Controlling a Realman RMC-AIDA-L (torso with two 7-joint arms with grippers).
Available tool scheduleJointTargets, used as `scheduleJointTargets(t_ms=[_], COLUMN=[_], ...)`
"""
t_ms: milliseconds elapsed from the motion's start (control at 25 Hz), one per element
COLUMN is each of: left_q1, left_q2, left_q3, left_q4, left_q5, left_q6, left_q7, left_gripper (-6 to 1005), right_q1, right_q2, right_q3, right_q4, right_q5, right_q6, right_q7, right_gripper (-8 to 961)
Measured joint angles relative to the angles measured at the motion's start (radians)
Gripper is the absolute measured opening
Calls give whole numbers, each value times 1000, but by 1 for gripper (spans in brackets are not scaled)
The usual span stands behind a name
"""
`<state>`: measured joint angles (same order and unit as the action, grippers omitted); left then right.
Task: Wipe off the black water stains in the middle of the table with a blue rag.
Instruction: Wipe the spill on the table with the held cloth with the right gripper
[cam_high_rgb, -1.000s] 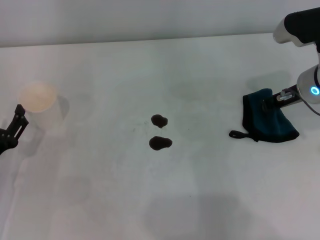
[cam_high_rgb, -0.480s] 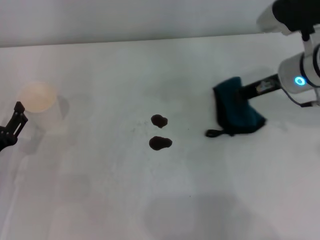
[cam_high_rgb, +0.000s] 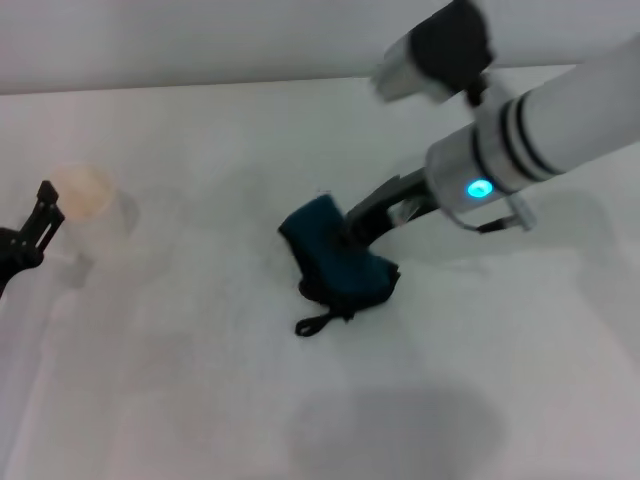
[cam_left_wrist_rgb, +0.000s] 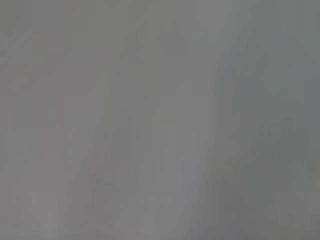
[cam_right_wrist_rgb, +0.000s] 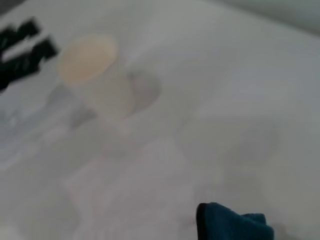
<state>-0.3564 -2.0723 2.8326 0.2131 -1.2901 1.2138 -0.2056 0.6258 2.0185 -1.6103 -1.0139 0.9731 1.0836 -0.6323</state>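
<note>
My right gripper (cam_high_rgb: 352, 230) is shut on the blue rag (cam_high_rgb: 335, 262) and presses it on the middle of the white table (cam_high_rgb: 200, 380). The rag's black loop tab trails toward the front. A corner of the rag also shows in the right wrist view (cam_right_wrist_rgb: 232, 225). The black water stains are hidden; the rag lies over the spot where they were. My left gripper (cam_high_rgb: 40, 215) is open and empty at the far left, next to a cup; it also shows in the right wrist view (cam_right_wrist_rgb: 25, 50).
A white paper cup (cam_high_rgb: 85, 200) stands upright at the left of the table, close to the left gripper; it also shows in the right wrist view (cam_right_wrist_rgb: 95, 75). The table's far edge runs along the back. The left wrist view shows only plain grey.
My right arm has carried the rag from the right side of the table leftward to the middle, over the two stains, which no longer show. The left gripper has shifted slightly.
</note>
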Motion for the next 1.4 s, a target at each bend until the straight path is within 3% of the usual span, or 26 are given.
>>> scheduleJointTargets(t_ms=[280, 720, 1000, 1400], left_q1=[-16, -19, -22, -22], left_q2=[-2, -3, -3, -3], left_q3=[1, 0, 1, -1], left_q4=[1, 0, 2, 3], left_q5=[0, -4, -5, -9], left_q6=[-2, -2, -2, 3], left_q7=[-5, -18, -18, -18], left_gripper=[884, 884, 883, 883], right_q1=[15, 4, 10, 5], right_q2=[6, 6, 4, -3], right_q3=[-244, -363, -358, -195], right_q4=[19, 76, 148, 238], right_q5=[6, 4, 4, -32], right_q6=[-222, -423, -529, -553], right_q7=[-11, -17, -9, -16], right_gripper=[92, 92, 91, 91])
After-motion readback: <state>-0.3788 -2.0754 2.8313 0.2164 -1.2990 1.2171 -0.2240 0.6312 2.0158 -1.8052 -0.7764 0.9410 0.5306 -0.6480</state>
